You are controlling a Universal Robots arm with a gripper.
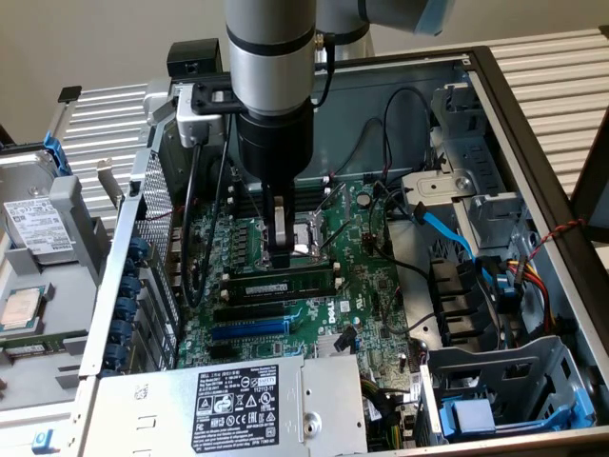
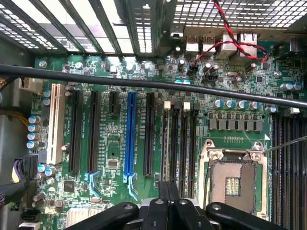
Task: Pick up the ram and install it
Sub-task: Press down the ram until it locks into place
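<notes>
Ram (image 1: 285,285): directly below the fingertips, standing on edge in a memory slot on the motherboard (image 1: 381,286), not lying loose.
Long axis: crosswise to the finger line, running toward the exterior view's left and right; fingertips meeting it near mid-length.
Contact: at or just above the top edge; cannot tell whether pinched or merely pressed on.
Gripper (image 1: 282,259): pointing straight down, fingers drawn together with no visible gap, as the wrist view also shows (image 2: 169,191).
Seating: judged to be in or over its slot; end clips too small to read, so locked or not is unknown.
Beyond the tool: CPU socket (image 2: 235,177) just beside the fingers on one side.
Other side: blue expansion slot (image 2: 129,134) farther off, past a black slot.
Clearance: black cable (image 2: 144,82) crossing above the board, apart from the fingers.
</notes>
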